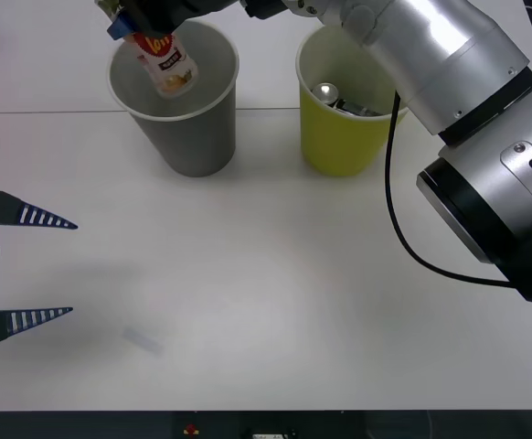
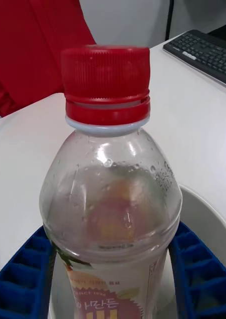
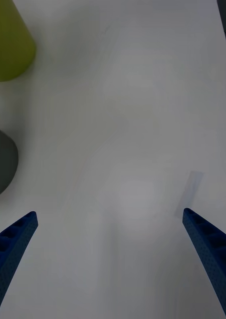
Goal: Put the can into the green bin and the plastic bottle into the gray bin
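Left pincer [image 1: 72, 267] parked near the counter's [image 1: 275, 302] front left edge, fingers wide apart, gripping nothing. Well beyond it, right pincer [image 2: 110, 279] clamped on the plastic bottle [image 1: 166, 64], blue fingers [image 2: 23, 274] on either side of the label, bottle tilted over the gray bin's [image 1: 188, 128] mouth and seemingly dipping inside, though depth is hard to judge. Beside that pincer, toward the right arm, the green bin [image 1: 339, 137] with the can [image 1: 326, 91] lying inside, silver end up.
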